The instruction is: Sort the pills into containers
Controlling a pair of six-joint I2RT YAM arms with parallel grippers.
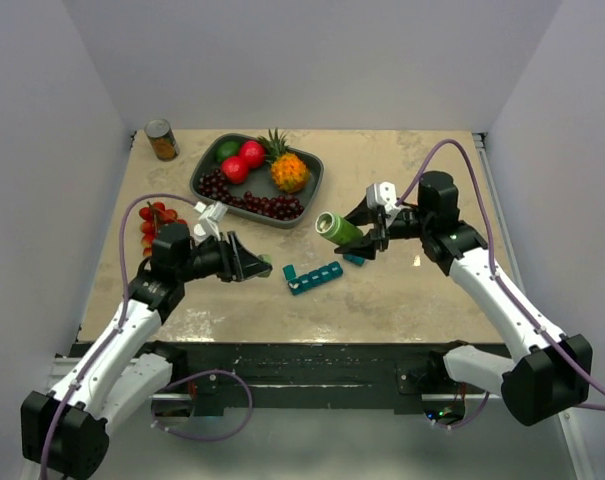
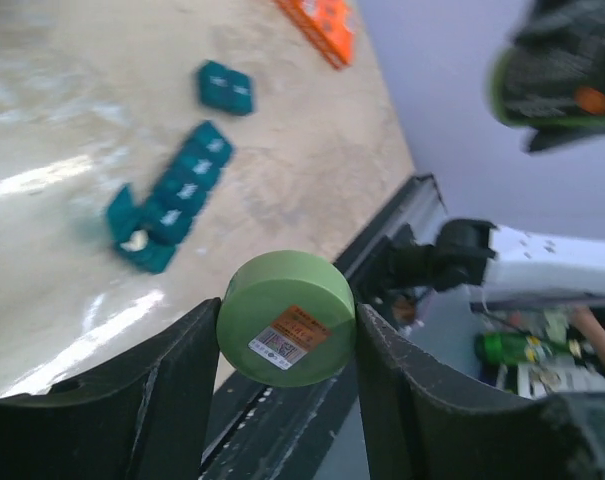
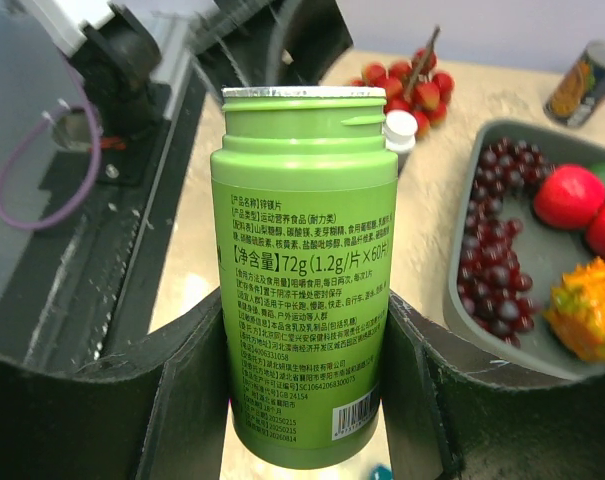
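A smooth, round green cap [image 2: 287, 300] is clamped between the matte black fingers of the left gripper [image 2: 285, 340], low in the wrist view. A cylindrical green plastic bottle [image 3: 307, 200], silver-rimmed at its top, is gripped by the right gripper [image 3: 307, 340]. The containers [image 1: 315, 277], a strip of glossy teal cubes, are seen mid-frame on the marbled table [image 1: 412, 300], between both grippers.

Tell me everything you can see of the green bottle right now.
The green bottle is a round, plastic-looking cylinder printed with dark text and a barcode near its base. Its cap is off, leaving a narrower neck with a silvery rim. The right gripper clamps its lower body between both fingers, holding it tipped sideways off the table, mouth toward the left arm.
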